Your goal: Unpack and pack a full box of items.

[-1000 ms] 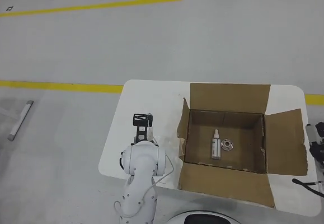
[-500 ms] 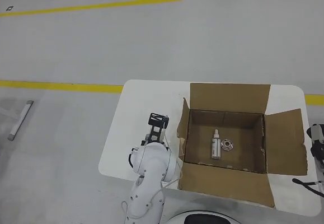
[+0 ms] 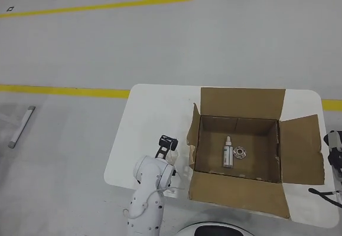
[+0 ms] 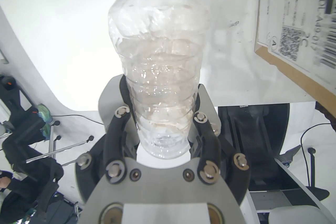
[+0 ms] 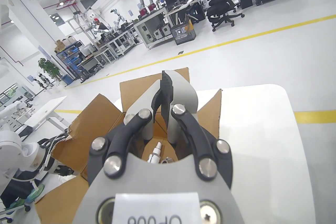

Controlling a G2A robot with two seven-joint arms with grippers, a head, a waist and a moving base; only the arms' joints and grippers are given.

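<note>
Probably mid-unpack: holding clear bottle [image 4: 157, 46] in left tool [image 4: 162, 107], clamped at its base, over surface [image 3: 153, 112] just left of open box [image 3: 241, 101]. Yet to lift out: spray bottle [image 3: 227, 152] and small round fitting [image 3: 240, 154]. Empty right tool [image 5: 164, 96] pinched closed near box. Grip seen from left wrist view; box floor from top view.
</note>
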